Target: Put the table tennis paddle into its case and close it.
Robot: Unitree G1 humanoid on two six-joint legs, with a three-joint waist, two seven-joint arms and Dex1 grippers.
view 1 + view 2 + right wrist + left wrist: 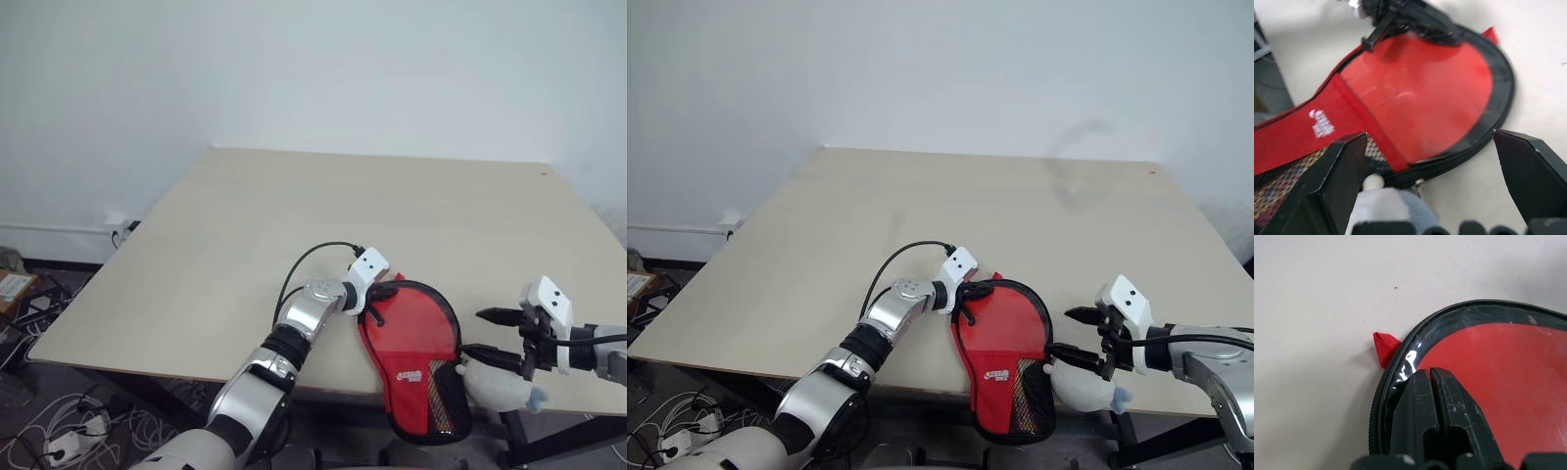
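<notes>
Case: the paddle-shaped red fabric zip pouch with black trim, white logo and mesh patch [416, 357] lies at the lower centre-right of the left eye view, its narrow end hanging past the near edge of the pale wooden table [294, 225].
Paddle: through the pouch's clear plastic panel [1498, 352] I see a round red face, which I take to be the red rubber-faced table tennis paddle [1420, 88] already inside; its handle is hidden, so I cannot confirm how fully it is seated.
My left gripper: my left gripper [377, 302] sits at the pouch's upper-left rim, its two black fingers [1422, 406] pressed fully together. In the left wrist view the tips lie over the black rim beside a small red fabric tab [1385, 346]; whether they pinch the rim or merely press on it I cannot tell.
My right gripper: my right gripper [500, 338] hovers at the lower right of the left eye view, just beside the pouch's right edge, spread wide and holding nothing.
Other thing: a whitish soft wad [500, 384] lies just below my right gripper, touching the pouch's edge.
Step in hand: I judge insertion done and closing begun, my left gripper steadying the pouch.
Next move: my right gripper needs to find the zip pull along the black rim, close on it and draw it round; the small metal piece low in the right wrist view may be it, but I cannot be sure.
</notes>
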